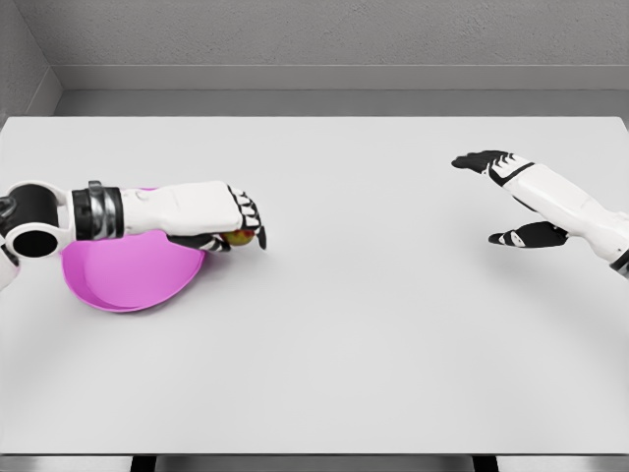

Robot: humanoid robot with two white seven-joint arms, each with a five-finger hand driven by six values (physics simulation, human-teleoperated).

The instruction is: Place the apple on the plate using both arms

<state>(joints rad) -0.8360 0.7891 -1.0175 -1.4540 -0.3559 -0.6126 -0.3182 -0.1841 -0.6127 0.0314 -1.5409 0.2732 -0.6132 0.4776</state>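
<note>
Apple, prob. light, stiff, smooth, sits clamped in left hand at 3 o'clock of plate; right hand spread, holding nothing.

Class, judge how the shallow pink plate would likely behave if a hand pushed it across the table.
The shallow pink plate looks rigid, so it would probably slide whole. Its smooth rim and the smooth white table suggest little grip. Low and wide, it seems unlikely to tip.
</note>
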